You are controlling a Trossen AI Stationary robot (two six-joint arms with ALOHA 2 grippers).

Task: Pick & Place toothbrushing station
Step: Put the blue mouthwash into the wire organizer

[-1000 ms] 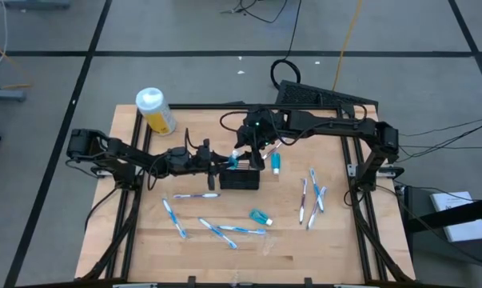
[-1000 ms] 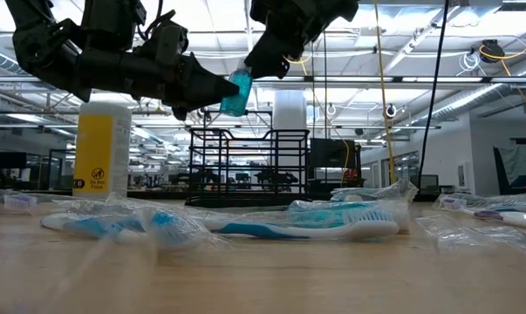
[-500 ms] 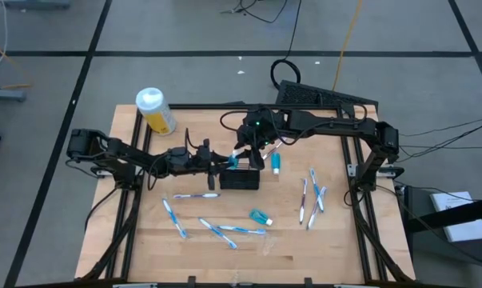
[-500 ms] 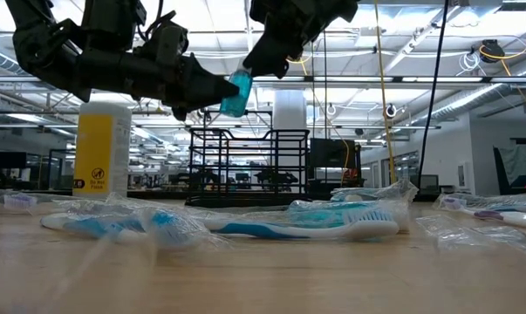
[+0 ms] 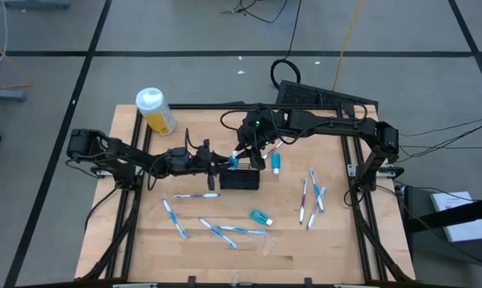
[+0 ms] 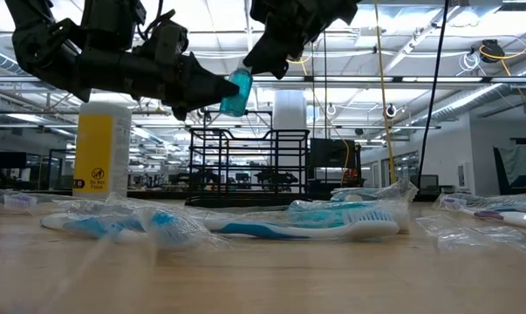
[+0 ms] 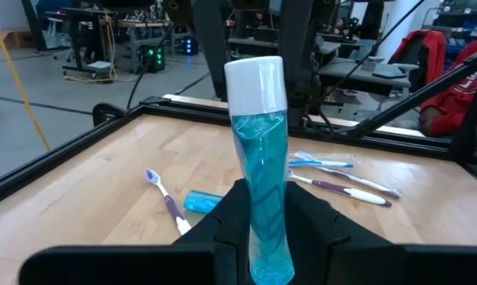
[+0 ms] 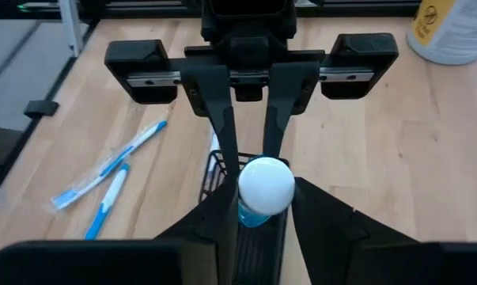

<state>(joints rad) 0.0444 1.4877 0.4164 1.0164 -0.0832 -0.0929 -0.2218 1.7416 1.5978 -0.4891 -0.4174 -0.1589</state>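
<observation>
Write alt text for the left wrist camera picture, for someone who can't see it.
A teal tube with a white cap stands upright, gripped between the left gripper's two dark fingers above a wooden table. Behind it on the table lie several toothbrushes and another small teal tube.

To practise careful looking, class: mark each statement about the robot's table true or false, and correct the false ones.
1. The left hand holds a teal tube with a white cap. True.
2. The tube hangs in the air above the black wire basket. True.
3. The yellow bottle lies inside the basket. False: it stands on the table, apart from the basket.
4. All toothbrushes are already in the basket. False: several, such as one toothbrush, lie loose on the table.
5. The right hand is at the tube's capped end. True.
</observation>
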